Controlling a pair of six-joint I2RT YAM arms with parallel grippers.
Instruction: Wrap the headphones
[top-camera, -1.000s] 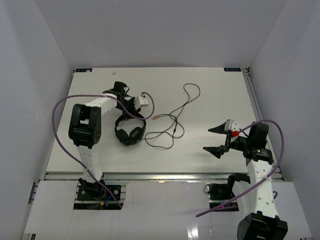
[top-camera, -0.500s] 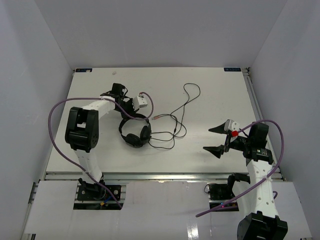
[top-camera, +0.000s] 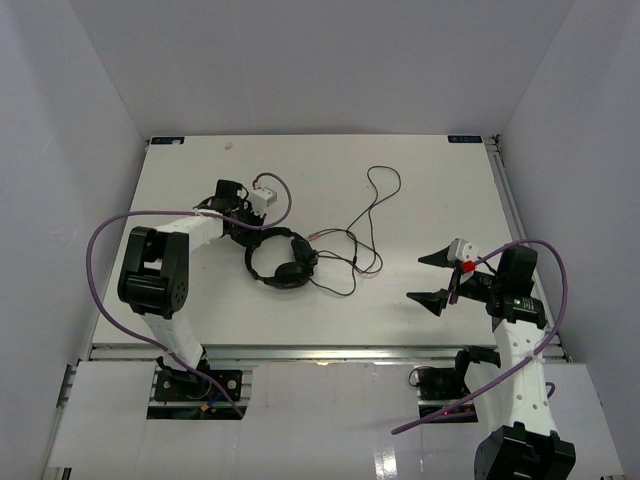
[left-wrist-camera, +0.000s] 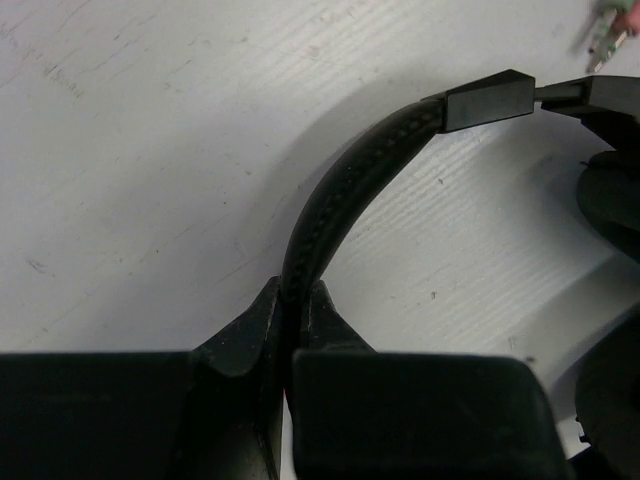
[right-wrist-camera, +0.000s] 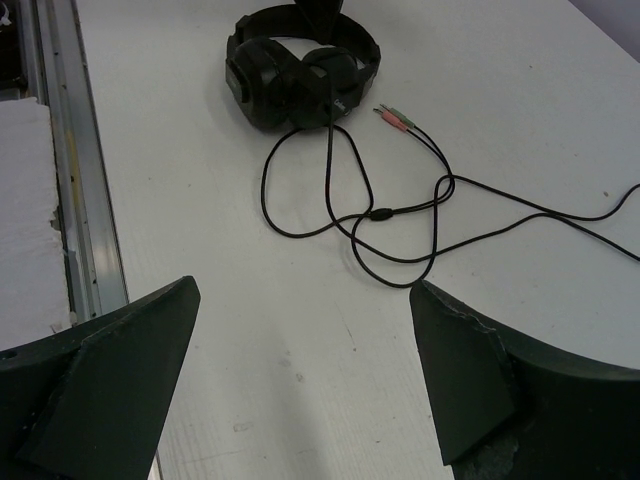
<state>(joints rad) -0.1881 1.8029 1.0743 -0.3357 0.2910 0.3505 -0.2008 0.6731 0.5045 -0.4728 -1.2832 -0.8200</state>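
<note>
While the left gripper (left-wrist-camera: 292, 300) pinches the headphones' (top-camera: 283, 266) headband (left-wrist-camera: 330, 215), their cord (right-wrist-camera: 372, 214) sprawls toward the empty, wide-open right gripper (right-wrist-camera: 300, 380).

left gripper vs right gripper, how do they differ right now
The left gripper is shut on the headphones at the headband, while the right gripper is wide open and holds nothing. The left gripper sits right at the headphones; the right gripper is apart from them and from the cord. Both have black fingers.
</note>
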